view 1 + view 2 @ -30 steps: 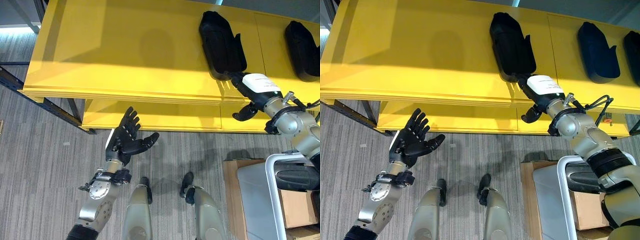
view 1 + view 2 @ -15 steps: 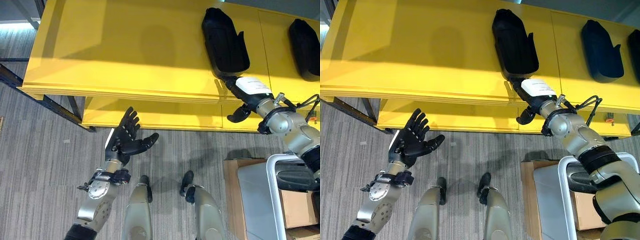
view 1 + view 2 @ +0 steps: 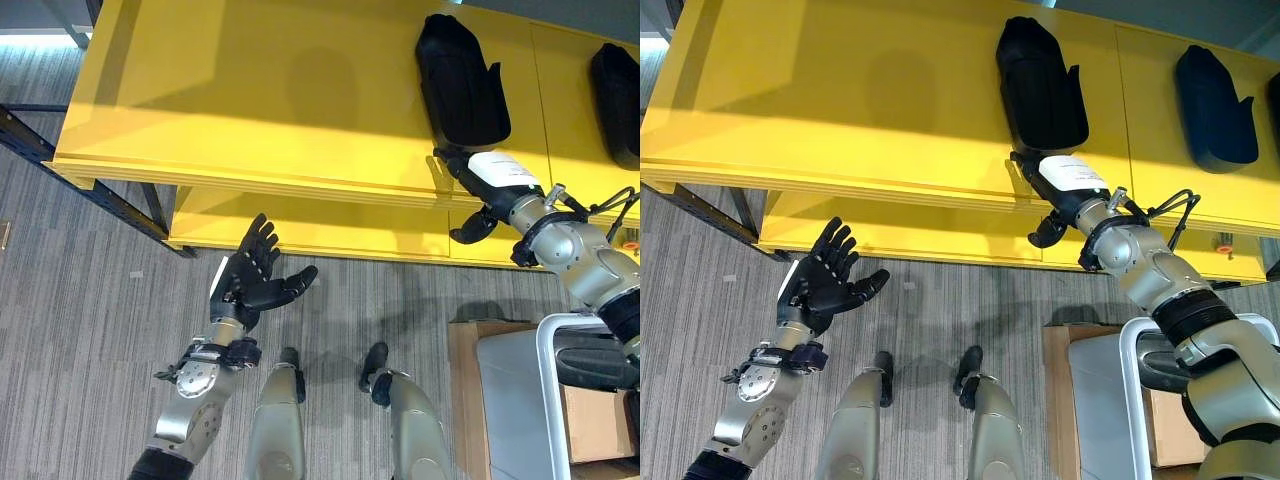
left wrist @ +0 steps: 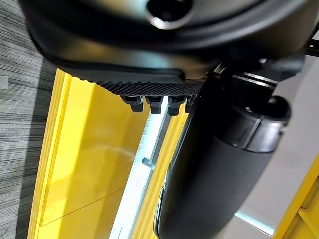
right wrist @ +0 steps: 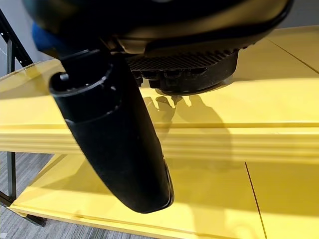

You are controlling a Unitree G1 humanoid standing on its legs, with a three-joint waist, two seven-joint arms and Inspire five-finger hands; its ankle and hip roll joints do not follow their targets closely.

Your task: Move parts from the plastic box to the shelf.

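Observation:
A long black part (image 3: pixel 460 65) lies on the top of the yellow shelf (image 3: pixel 250 100), with its near end close to the front edge. My right hand (image 3: pixel 495 178), with a white cover on its back, hovers at that edge just below the part. Its fingers are straight and hold nothing, and its thumb (image 5: pixel 114 134) hangs in front of the shelf's edge. A second black part (image 3: pixel 615 90) lies further right on the shelf. My left hand (image 3: pixel 248 280) is open with the palm facing right, over the floor in front of the shelf.
Below the top is a lower yellow shelf level (image 3: pixel 300 230). A dark rack frame (image 3: pixel 110 210) runs under the shelf at the left. At the lower right stand a grey bin (image 3: pixel 505 390) with a white tube frame and cardboard boxes (image 3: pixel 590 420).
My right hand has drawn a little back from the part's near end and shifted left along the shelf edge. The camera has shifted slightly. The left hand has kept its pose.

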